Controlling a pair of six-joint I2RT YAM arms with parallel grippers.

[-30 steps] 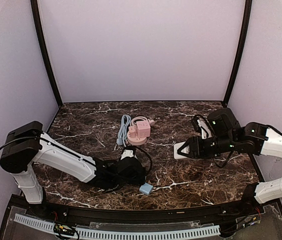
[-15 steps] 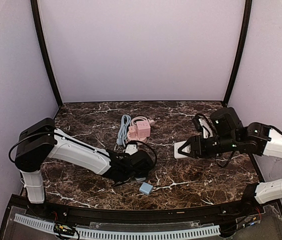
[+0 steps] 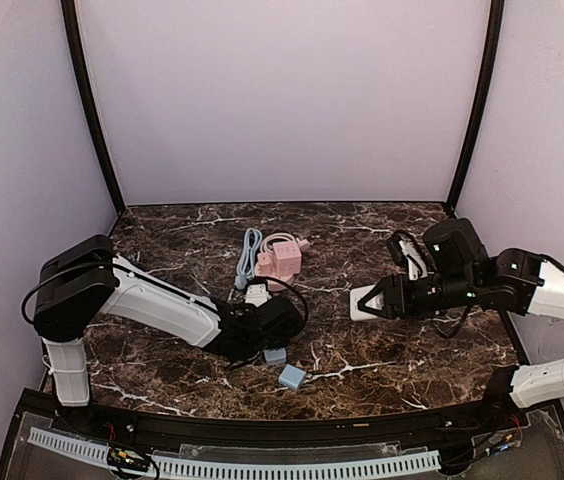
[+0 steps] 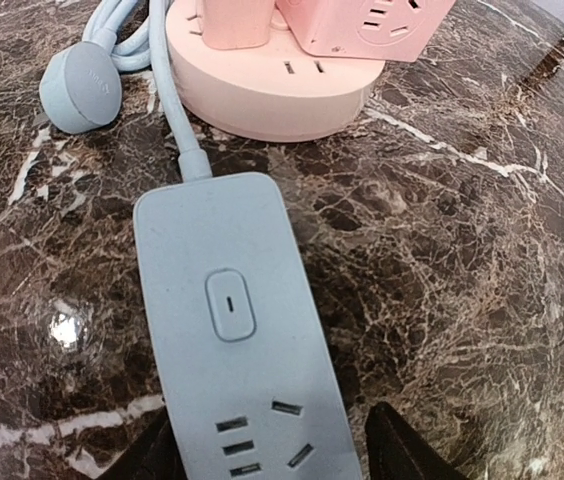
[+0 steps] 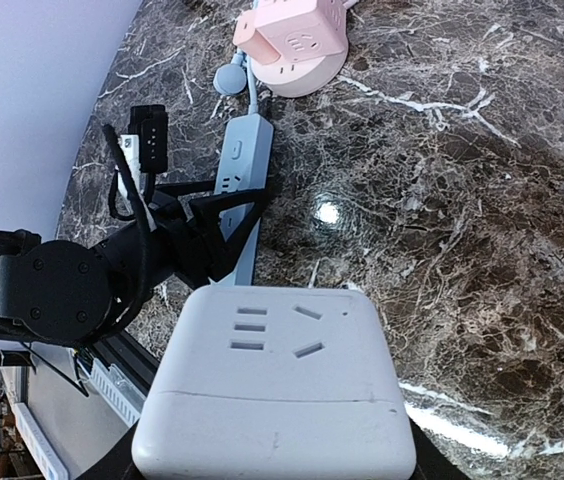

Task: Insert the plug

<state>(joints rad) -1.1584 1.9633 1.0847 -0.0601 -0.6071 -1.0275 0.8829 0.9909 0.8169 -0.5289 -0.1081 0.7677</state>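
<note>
left gripper: low over the table, with its two dark fingers standing one on each side of the blue power strip's socket end. i cannot tell whether they press on it.
blue power strip: flat on the dark marble table, switch and socket slots facing up. it runs lengthwise from the left gripper toward the round pink base. in the top view its near end pokes out past the gripper.
strip cable: leaves the far end of the blue power strip, passes the rim of the round pink base and gathers in a loose coil to its left.
round blue plug: lies on the table at the coil, just beside the round pink base, plugged into nothing.
round pink base: mid-table, beyond the strip, with slots in its top face.
pink socket cube: sits on top of the round pink base.
right gripper: closed around the white adapter, carrying it.
white adapter: held over the right side of the table, well apart from the blue power strip. the face with two-slot and three-slot sockets is turned to the wrist camera, and one of its side faces shows too.
small light-blue block: on the table near the front edge, just beside the strip's near end.
</note>
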